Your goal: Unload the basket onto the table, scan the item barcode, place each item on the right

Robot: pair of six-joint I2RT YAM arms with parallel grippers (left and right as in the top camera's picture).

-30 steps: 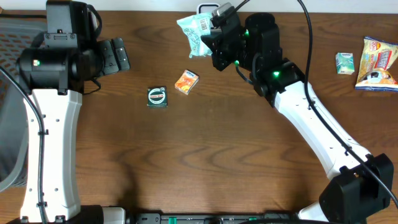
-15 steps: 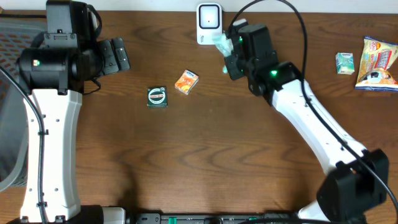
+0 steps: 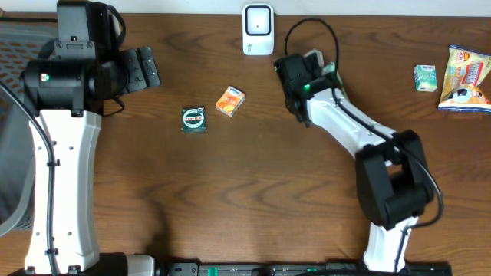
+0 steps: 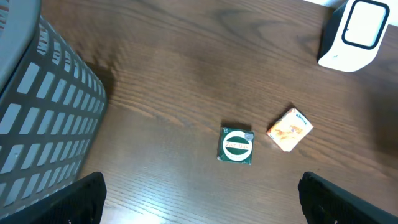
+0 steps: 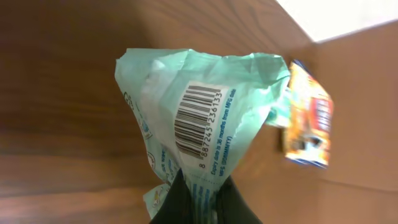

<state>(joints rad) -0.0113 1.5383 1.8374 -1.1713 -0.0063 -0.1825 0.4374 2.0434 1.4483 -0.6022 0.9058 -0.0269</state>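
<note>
A mint-green packet (image 5: 205, 112) hangs pinched in my right gripper (image 5: 202, 190), which is shut on its lower edge. Its printed barcode (image 5: 198, 121) faces the wrist camera. From overhead only a pale sliver of the packet (image 3: 327, 69) shows beside the right wrist, to the right of the white scanner (image 3: 258, 29) at the table's back edge. My left gripper (image 4: 202, 205) is open and holds nothing. It hovers over bare wood at the left (image 3: 142, 69). The scanner (image 4: 356, 32) also shows in the left wrist view.
A green box with a round logo (image 3: 194, 119) and a small orange box (image 3: 230, 100) lie left of centre. A small green box (image 3: 425, 77) and a colourful snack bag (image 3: 466, 77) lie at the far right. A grey mesh basket (image 3: 11, 115) stands off the left edge.
The right arm has swung the packet from in front of the scanner to the right and folded in over it. The left arm has not moved.
</note>
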